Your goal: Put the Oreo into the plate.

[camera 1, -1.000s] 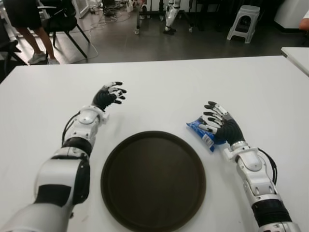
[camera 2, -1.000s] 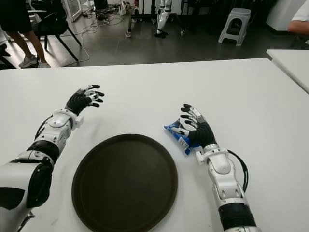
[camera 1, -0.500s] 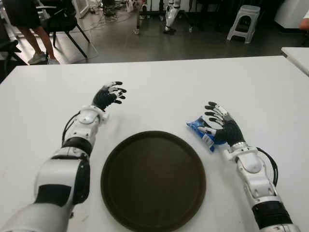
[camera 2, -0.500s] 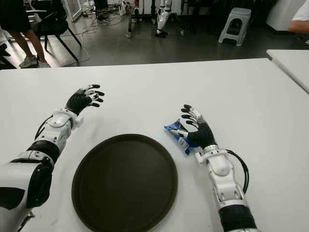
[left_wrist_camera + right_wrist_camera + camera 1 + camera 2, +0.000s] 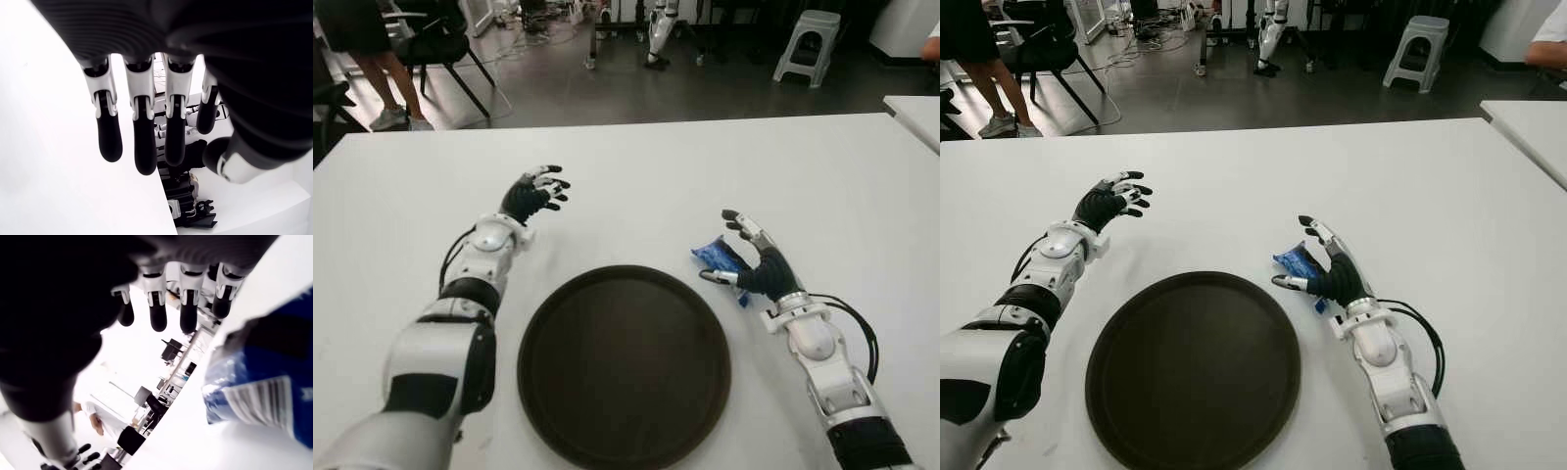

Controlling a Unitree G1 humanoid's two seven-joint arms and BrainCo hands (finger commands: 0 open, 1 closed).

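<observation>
Leftmost, the left hand [image 5: 533, 193] shows over the white table [image 5: 636, 176], up and to the left of the plate, fingers loosely spread, holding nothing; its wrist view shows four straight fingers [image 5: 138, 129] with table and, past its edge, dark items behind them. Can't tell if it touches the surface.

Center front: a round dark brown plate [image 5: 624, 364], flat on the table, nothing in it.

Just right of the plate's upper right rim lies the blue Oreo pack [image 5: 718, 258], on the table, outside the plate. The right hand [image 5: 754, 264] is at the pack with its fingers apart: thumb pointing toward the plate side, other fingers stretched up over the far side of the pack. The right wrist view shows the blue wrapper [image 5: 266, 382] close under the palm with the fingertips [image 5: 157, 308] extended beyond it, not wrapped around. So the hand is spread, the pack not gripped; contact with the palm can't be told.

Far background: dark floor, a grey stool [image 5: 806, 44], chair legs, and a person's legs [image 5: 374, 69] at the top left.
</observation>
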